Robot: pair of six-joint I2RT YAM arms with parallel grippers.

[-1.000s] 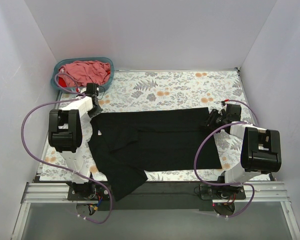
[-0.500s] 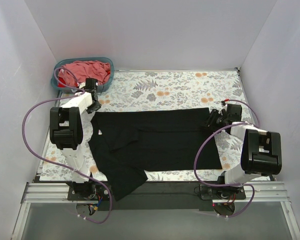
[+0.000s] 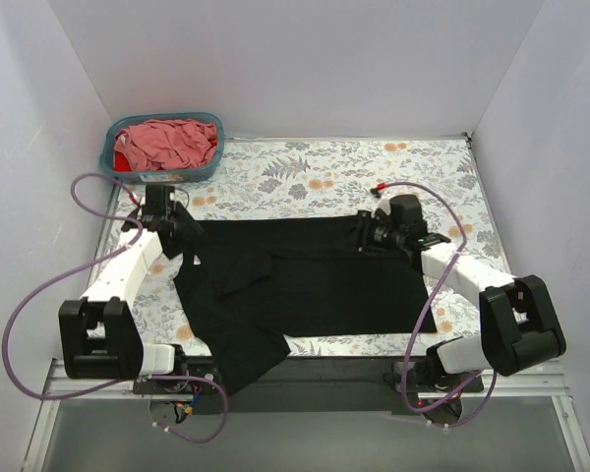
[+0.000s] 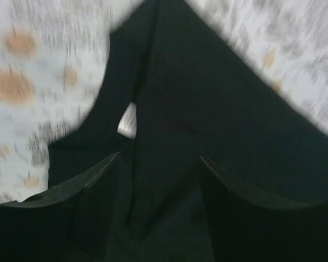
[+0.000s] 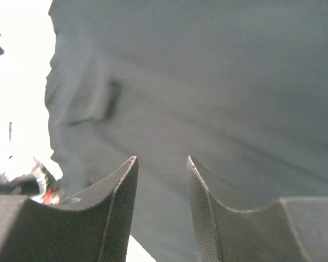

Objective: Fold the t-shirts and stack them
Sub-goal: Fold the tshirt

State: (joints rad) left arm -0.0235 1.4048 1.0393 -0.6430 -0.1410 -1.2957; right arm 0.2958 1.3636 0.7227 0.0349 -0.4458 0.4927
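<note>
A large black t-shirt (image 3: pixel 305 280) lies spread across the middle of the table, one sleeve hanging over the near edge. Its white neck label (image 4: pixel 127 120) shows in the blurred left wrist view. My left gripper (image 3: pixel 182 236) (image 4: pixel 159 164) hovers over the collar end, open, with only flat cloth under it. My right gripper (image 3: pixel 369 234) (image 5: pixel 161 161) is over the shirt's far edge right of centre, open, its ribbed fingers (image 5: pixel 120 207) apart above the cloth. Pink t-shirts (image 3: pixel 172 138) and a red one (image 3: pixel 121 157) are piled in the basket.
The teal basket (image 3: pixel 110 157) stands at the far left corner. White walls close in the flowered table (image 3: pixel 305 177) on three sides. Purple cables (image 3: pixel 39 295) loop beside both arms.
My left gripper has opened and the left arm has risen, its gripper now nearer over the collar. My right gripper has moved left from the shirt's right corner along its far edge.
</note>
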